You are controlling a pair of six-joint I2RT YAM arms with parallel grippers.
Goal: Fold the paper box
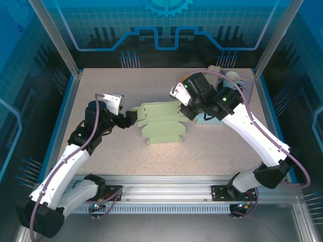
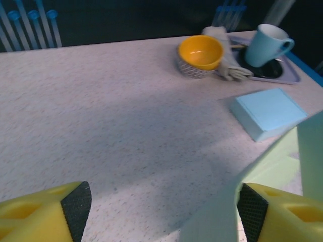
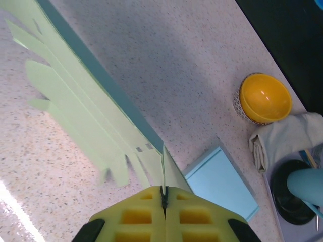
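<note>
One pale-green, many-flapped paper box point(image 1: 161, 126)

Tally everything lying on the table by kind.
Green paper box: 1
Light blue flat box: 1
Yellow bowl: 1
Light blue mug: 1
Cloth: 1
Tray: 1
Black disc under the mug: 1
Wooden-handled utensil: 1
Total: at least 8

The speckled tabletop point(image 1: 111, 82) is lit brightly and evenly in the top view, while the blue enclosure walls point(image 1: 35, 60) are kept dim. Across the tabletop a broad soft shadow is cast in the left wrist view — the paper box point(image 2: 212, 222) near the lens is blurred. A white glare streak is seen lower left in the right wrist view.
</note>
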